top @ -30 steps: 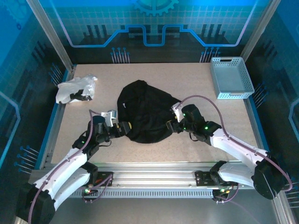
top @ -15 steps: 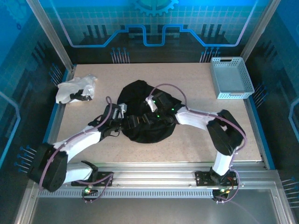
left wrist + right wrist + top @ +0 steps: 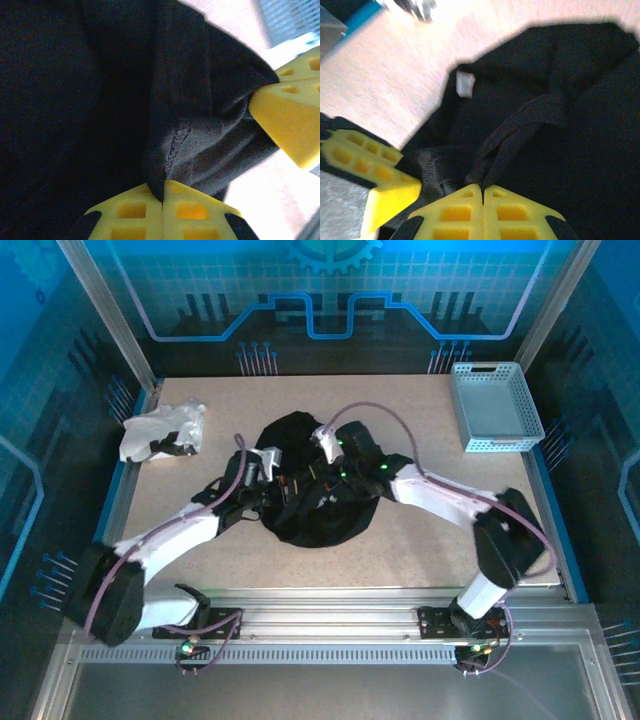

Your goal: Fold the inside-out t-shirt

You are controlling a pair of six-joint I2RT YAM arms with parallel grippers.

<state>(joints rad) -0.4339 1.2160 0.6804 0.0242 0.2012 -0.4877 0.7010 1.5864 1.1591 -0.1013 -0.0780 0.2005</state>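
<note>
T-shirt (image 3: 322,525) centre, plastic bag (image 3: 160,430) left, basket (image 3: 495,410) back right

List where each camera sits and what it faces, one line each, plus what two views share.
Top external: above and behind the bases, looking down on the table, the t-shirt and both arms.
Left wrist: on the left wrist, facing along the shut left claw pinching t-shirt fabric.
Right wrist: on the right wrist, facing along the shut right claw pinching a fold.
Shared: each wrist view catches the other claw gripping the same t-shirt.
</note>
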